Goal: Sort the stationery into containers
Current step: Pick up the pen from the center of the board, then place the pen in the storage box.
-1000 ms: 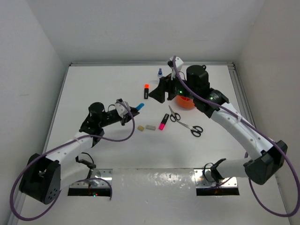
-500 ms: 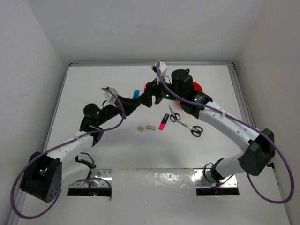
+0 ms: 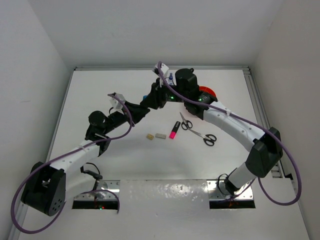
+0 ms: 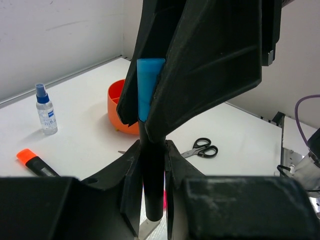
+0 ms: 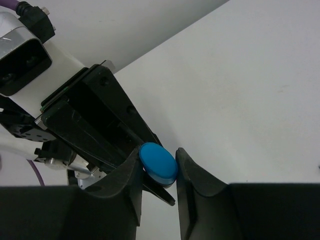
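A black marker with a blue cap (image 4: 150, 87) stands upright in my left gripper (image 4: 152, 149), whose fingers are shut on its black barrel. My right gripper (image 5: 159, 165) has come over it, and both its fingers press on the blue cap (image 5: 158, 162). In the top view the two grippers meet above the table's middle, left gripper (image 3: 141, 108) below right gripper (image 3: 149, 101), with the cap (image 3: 145, 98) between them. The orange tub (image 3: 206, 93) sits behind the right arm, mostly hidden; the left wrist view shows its wall (image 4: 119, 106).
On the table lie a pink-capped marker (image 3: 174, 129), two scissors (image 3: 185, 121) (image 3: 204, 136) and two small erasers (image 3: 149, 136) (image 3: 160, 135). A small spray bottle (image 4: 44, 109) and an orange-capped marker (image 4: 35, 162) lie near the back.
The left arm raised the blue-capped marker. The right arm swung left to it and closed its jaws on the cap.
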{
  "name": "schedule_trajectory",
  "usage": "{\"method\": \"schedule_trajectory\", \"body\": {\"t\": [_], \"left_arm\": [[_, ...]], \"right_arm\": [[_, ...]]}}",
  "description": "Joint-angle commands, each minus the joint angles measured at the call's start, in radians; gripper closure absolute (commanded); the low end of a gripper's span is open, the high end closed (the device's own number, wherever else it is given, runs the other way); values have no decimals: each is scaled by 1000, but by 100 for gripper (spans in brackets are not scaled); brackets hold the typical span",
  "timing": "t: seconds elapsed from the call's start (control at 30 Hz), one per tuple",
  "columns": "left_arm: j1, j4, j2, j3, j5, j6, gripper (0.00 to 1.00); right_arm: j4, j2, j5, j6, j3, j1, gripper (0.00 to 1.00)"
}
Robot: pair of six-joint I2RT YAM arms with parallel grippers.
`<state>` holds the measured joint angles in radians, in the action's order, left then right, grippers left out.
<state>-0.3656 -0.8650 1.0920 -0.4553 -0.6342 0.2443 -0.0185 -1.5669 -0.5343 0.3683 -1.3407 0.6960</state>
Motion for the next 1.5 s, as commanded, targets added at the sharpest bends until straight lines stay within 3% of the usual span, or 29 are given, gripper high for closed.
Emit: {"method": "schedule_trajectory", "body": {"t": [0.0, 0.17, 0.2, 0.27, 0.3, 0.33, 0.37, 0.63, 0.73, 0.9, 1.03, 1.23, 1.47], "left_arm": [[-12, -88, -26, -11, 11, 6, 100], [-10, -83, -23, -11, 13, 10, 100], [-10, -81, -23, -11, 16, 10, 100], [-10, -71, -23, -14, 31, 12, 75], [-12, -56, -24, -19, 51, 13, 56], [-10, -46, -24, -20, 60, 15, 20], [-10, -29, -24, -22, 68, 12, 1], [-7, 78, -37, -23, 76, -71, 0], [-3, 161, -38, -25, 77, -125, 0], [5, 196, -47, -20, 103, -154, 0], [5, 196, -49, -14, 103, -160, 0], [14, 216, -46, -17, 96, -183, 0], [13, 228, -38, -25, 96, -183, 0]], "right_arm": [[22, -4, -67, -3, -45, 2, 77], [-3, 10, -67, -8, -34, -3, 100], [-6, 14, -61, -12, -25, -4, 100], [-6, 34, -26, -15, -11, -6, 100], [-5, 42, -10, -19, 7, -9, 100], [-1, 60, 5, -19, 18, -12, 100], [-4, 70, 34, -20, 28, -21, 100], [11, 172, 158, 73, 161, -159, 100], [-38, 235, 327, 72, 187, -210, 100], [-66, 291, 774, 23, 256, -279, 100], [11, 298, 908, 49, 336, -348, 100], [178, 300, 916, 144, 449, -438, 100], [222, 237, 913, 155, 485, -467, 100]]}}
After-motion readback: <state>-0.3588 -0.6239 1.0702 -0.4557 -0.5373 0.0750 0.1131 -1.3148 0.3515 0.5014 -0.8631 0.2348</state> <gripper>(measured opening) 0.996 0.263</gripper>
